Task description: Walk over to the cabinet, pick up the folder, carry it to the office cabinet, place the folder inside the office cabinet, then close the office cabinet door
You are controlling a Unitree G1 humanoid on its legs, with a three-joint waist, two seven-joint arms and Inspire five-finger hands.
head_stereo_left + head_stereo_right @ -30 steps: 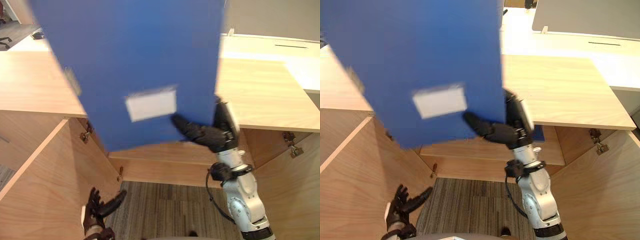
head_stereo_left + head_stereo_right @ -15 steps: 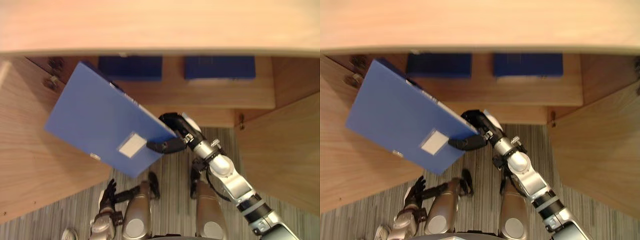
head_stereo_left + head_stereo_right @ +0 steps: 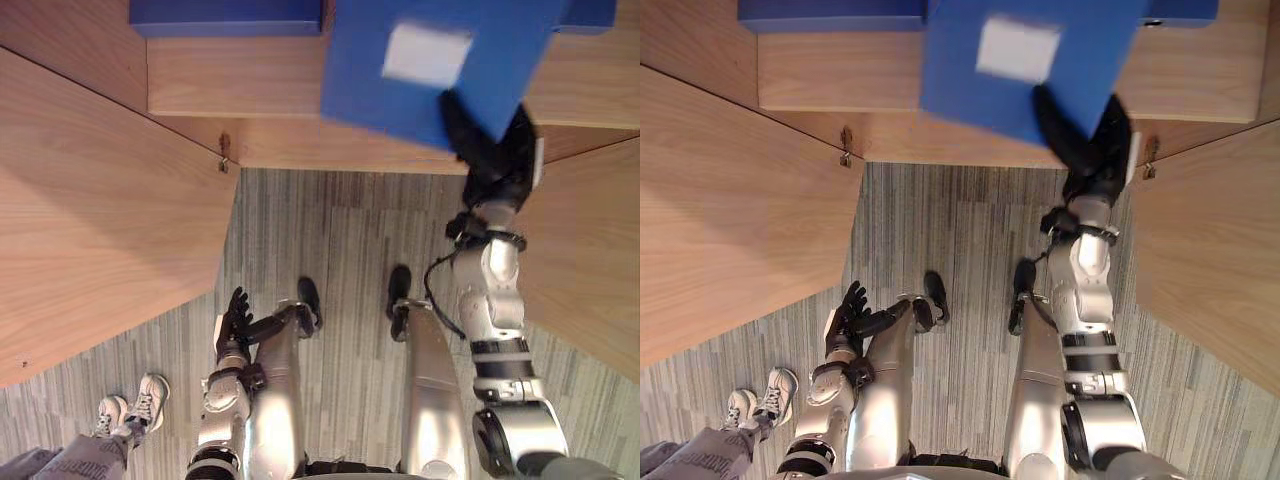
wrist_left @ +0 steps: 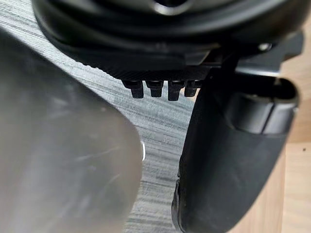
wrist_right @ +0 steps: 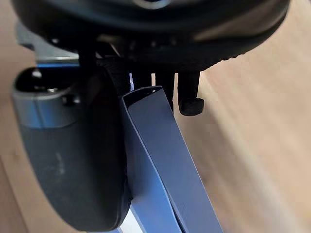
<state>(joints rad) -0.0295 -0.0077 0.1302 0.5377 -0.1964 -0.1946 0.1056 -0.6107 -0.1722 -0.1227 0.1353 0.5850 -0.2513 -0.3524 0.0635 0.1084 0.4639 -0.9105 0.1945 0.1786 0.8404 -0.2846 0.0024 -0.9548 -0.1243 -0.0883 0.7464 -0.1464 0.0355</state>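
Note:
The blue folder [image 3: 430,70] with a white label [image 3: 425,52] is held up in front of the open cabinet's wooden shelf [image 3: 250,90]. My right hand [image 3: 490,150] grips its near lower corner from below. In the right wrist view the folder's edge [image 5: 165,160] runs between the thumb [image 5: 73,160] and the curled fingers [image 5: 189,104]. My left hand [image 3: 235,320] hangs low beside my leg with straight fingers and holds nothing; its thumb [image 4: 228,145] stands out in the left wrist view.
Two dark blue folders [image 3: 225,15] [image 3: 590,12] lie on the shelf, left and right of the held one. The cabinet's doors stand open at the left [image 3: 100,200] and right [image 3: 590,250]. A person's shoes [image 3: 130,405] show on the striped carpet at the lower left.
The camera has tilted further down. My right hand has swung the folder from its left side to above it, up against the shelf between the two stored folders. The left hand stays low.

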